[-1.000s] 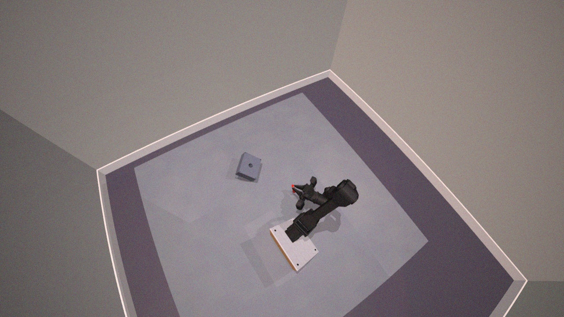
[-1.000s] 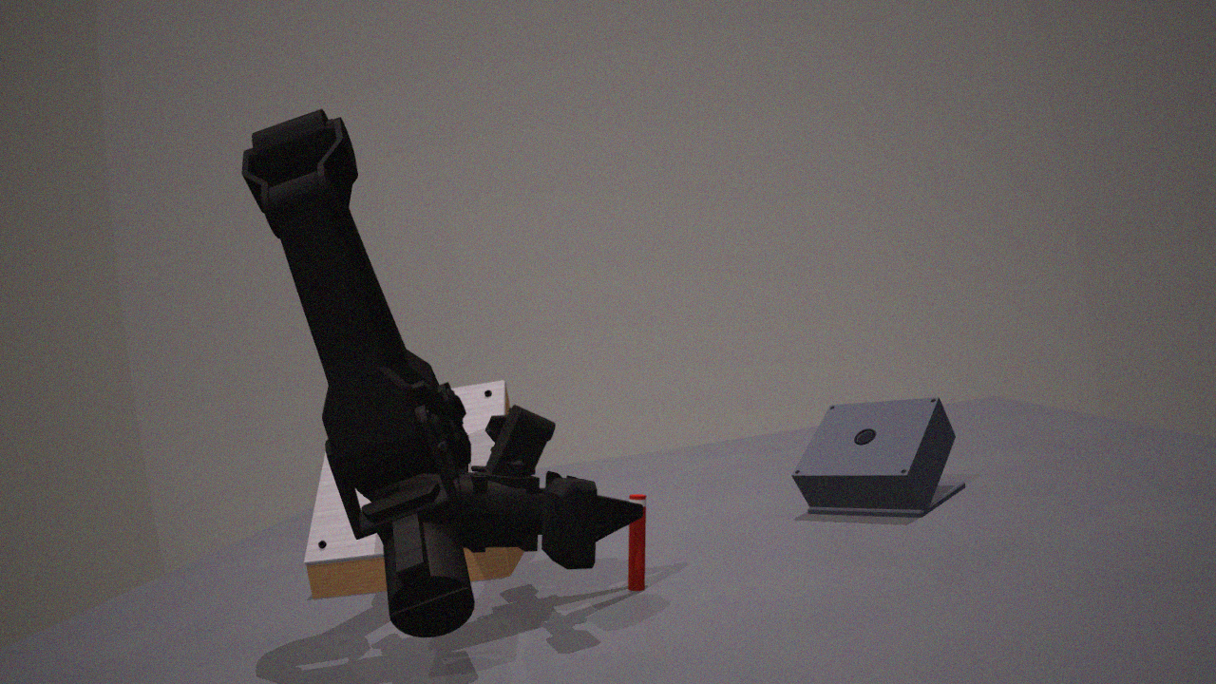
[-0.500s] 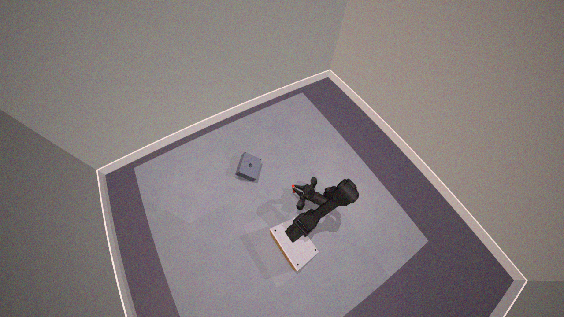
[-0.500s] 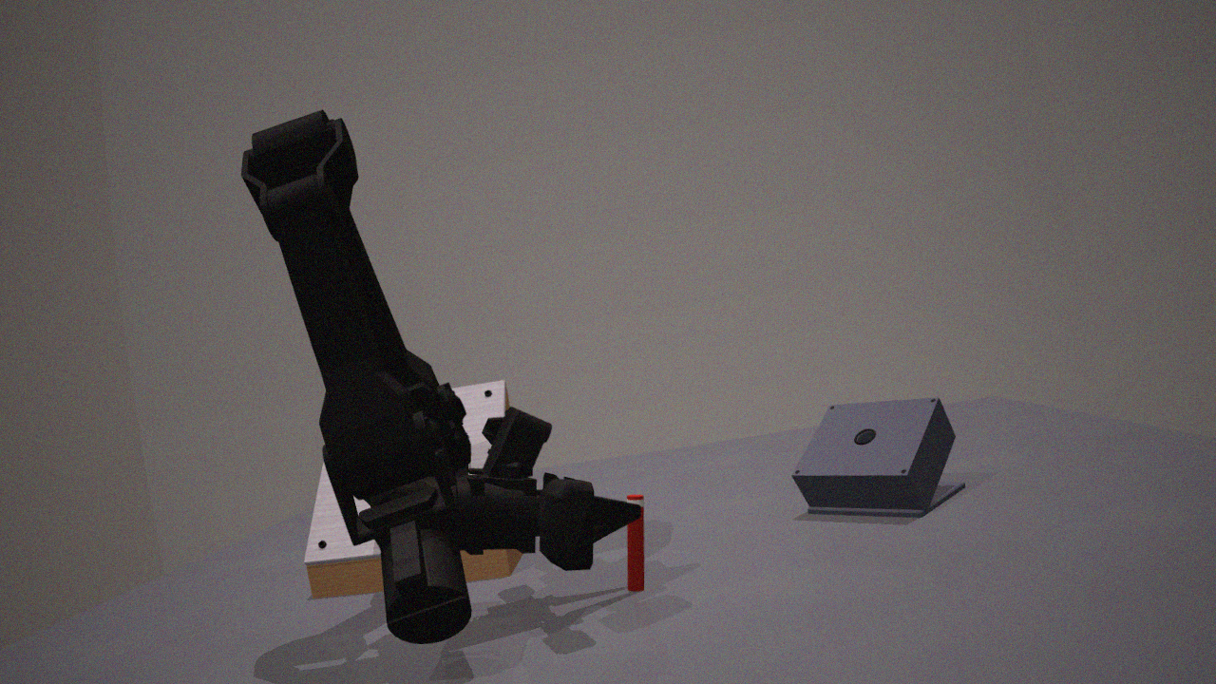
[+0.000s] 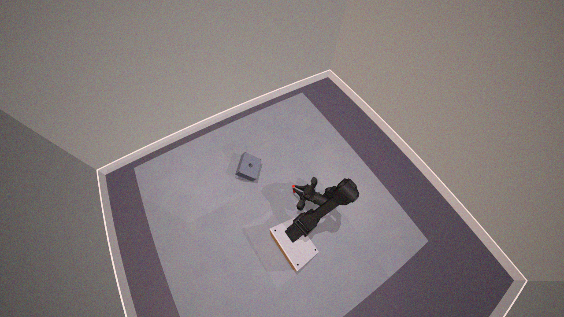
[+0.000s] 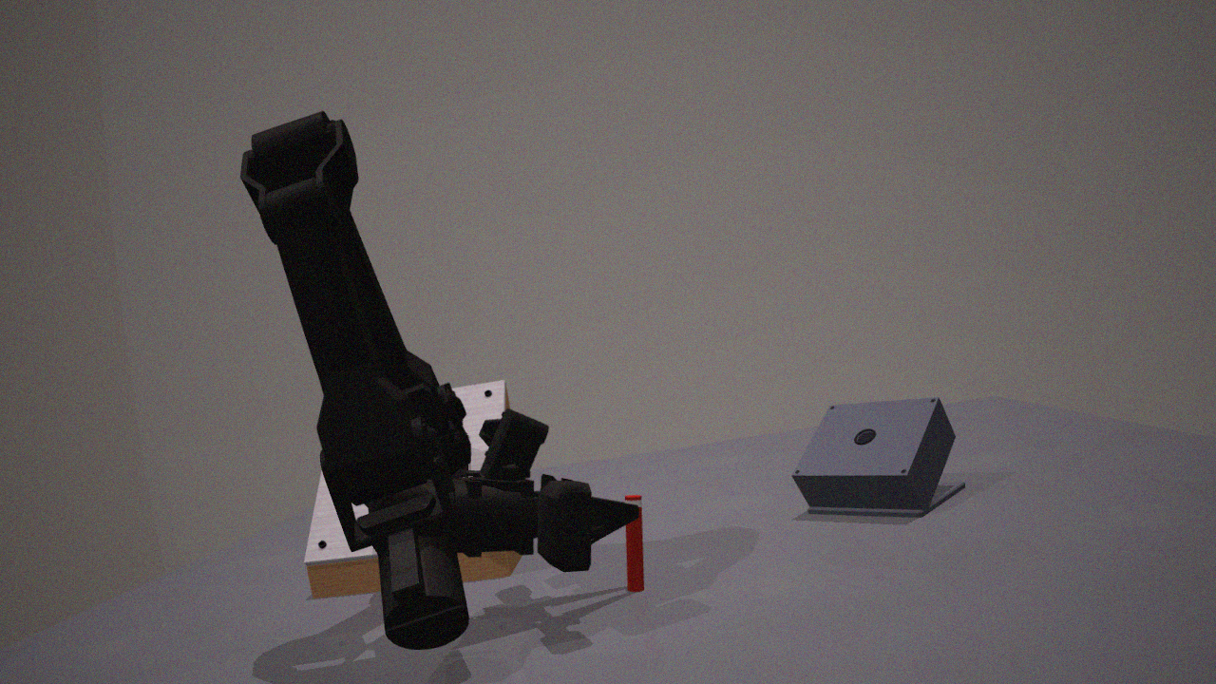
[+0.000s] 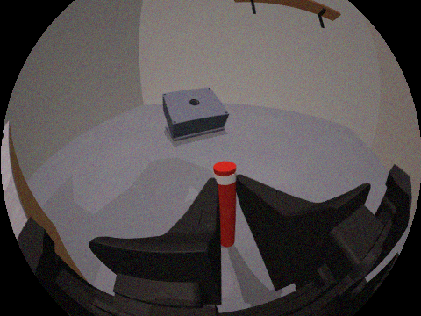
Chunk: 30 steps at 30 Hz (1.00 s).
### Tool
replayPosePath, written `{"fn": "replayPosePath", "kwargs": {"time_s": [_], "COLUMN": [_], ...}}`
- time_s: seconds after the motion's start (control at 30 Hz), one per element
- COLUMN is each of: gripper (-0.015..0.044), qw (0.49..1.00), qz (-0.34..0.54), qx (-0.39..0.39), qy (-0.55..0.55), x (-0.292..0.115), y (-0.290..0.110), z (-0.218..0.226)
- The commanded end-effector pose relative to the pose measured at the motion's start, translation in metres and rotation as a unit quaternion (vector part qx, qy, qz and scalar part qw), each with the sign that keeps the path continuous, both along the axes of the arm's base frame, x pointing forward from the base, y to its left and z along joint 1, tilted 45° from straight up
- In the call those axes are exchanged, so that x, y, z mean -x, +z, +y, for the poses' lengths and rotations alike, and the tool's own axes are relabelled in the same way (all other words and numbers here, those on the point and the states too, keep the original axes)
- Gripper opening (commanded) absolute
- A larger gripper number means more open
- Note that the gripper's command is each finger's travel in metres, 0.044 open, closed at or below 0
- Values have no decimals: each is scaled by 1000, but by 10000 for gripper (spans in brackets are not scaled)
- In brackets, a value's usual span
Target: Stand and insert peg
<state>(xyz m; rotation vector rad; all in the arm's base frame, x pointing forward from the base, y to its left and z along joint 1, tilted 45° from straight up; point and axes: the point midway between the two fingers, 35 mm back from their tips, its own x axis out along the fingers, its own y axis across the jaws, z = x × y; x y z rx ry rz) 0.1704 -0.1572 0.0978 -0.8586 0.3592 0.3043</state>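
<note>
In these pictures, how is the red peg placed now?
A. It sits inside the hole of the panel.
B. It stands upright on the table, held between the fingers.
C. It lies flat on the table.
B: the peg stands vertical, white band up, with the gripper shut on it.

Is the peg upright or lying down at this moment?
Upright. The red peg stands vertical with its lower end at the table, its white-banded end on top in the wrist view, the gripper shut on it just below that band.
</note>
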Motion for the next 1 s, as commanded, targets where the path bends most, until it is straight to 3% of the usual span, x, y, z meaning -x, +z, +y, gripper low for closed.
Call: {"fn": "replayPosePath", "kwargs": {"time_s": [0.0, 0.97], "gripper": [51, 51], "qw": [1000, 1000], "qz": [0, -5], "qx": [0, -1], "qy": [0, 9], "x": [1, 4], "y": [-1, 0], "z": [-2, -4]}}
